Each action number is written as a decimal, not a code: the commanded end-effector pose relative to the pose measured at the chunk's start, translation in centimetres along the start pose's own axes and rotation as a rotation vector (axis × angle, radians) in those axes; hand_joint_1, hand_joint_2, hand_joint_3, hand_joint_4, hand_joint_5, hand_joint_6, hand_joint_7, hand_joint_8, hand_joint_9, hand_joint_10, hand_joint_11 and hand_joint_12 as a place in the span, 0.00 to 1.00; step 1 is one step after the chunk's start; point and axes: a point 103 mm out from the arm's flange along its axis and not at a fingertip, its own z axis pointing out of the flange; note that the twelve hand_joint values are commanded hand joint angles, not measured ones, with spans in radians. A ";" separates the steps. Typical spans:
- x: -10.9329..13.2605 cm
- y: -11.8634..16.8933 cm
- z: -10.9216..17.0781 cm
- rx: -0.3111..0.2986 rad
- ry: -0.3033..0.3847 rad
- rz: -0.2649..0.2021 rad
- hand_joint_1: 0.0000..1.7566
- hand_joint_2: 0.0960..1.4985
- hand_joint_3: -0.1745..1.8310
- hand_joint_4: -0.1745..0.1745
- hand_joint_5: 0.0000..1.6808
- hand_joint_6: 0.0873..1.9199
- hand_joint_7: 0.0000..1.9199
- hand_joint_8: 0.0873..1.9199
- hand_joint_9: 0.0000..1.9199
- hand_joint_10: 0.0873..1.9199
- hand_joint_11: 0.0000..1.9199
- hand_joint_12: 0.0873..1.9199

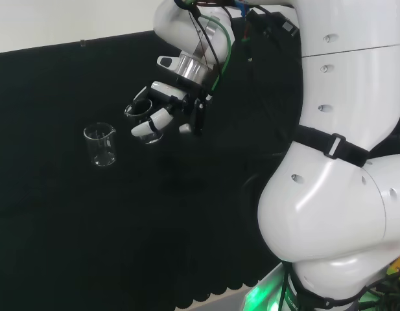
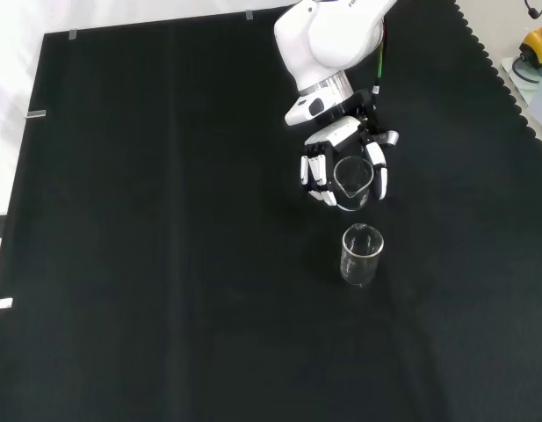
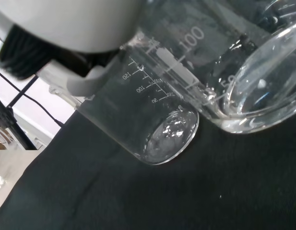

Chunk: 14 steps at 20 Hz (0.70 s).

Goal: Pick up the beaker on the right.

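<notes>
The black and white hand [image 1: 166, 107] has its fingers and thumb curled round a clear glass beaker [image 1: 141, 120], which seems to hang a little above the black cloth. From the front, the hand [image 2: 321, 167] wraps this beaker [image 2: 352, 180], with fingers on one side and the thumb on the other. A second clear beaker [image 1: 100, 144] stands upright on the cloth, left of the hand in the head view and just below it in the front view [image 2: 362, 253]. In the wrist view, one beaker [image 3: 243, 72] is very close and another beaker [image 3: 152, 115] lies beyond it.
The arm's big white links [image 1: 342, 162] take up the right of the head view. The scalloped edge of the cloth [image 2: 508, 83] runs along the right of the front view. Open black cloth [image 2: 165, 220] spreads left of the beakers there.
</notes>
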 end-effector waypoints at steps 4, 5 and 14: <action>1.0 0.0 -0.7 0.038 -0.033 -0.018 0.75 0.40 0.36 0.00 0.85 0.12 0.79 0.05 0.84 0.00 0.50 0.45; 1.1 0.0 -0.8 0.038 -0.036 -0.019 0.75 0.40 0.36 0.00 0.85 0.12 0.79 0.05 0.84 0.00 0.50 0.45; 1.6 -0.2 -1.8 0.053 -0.053 -0.024 0.75 0.40 0.37 0.00 0.85 0.11 0.79 0.05 0.84 0.00 0.50 0.45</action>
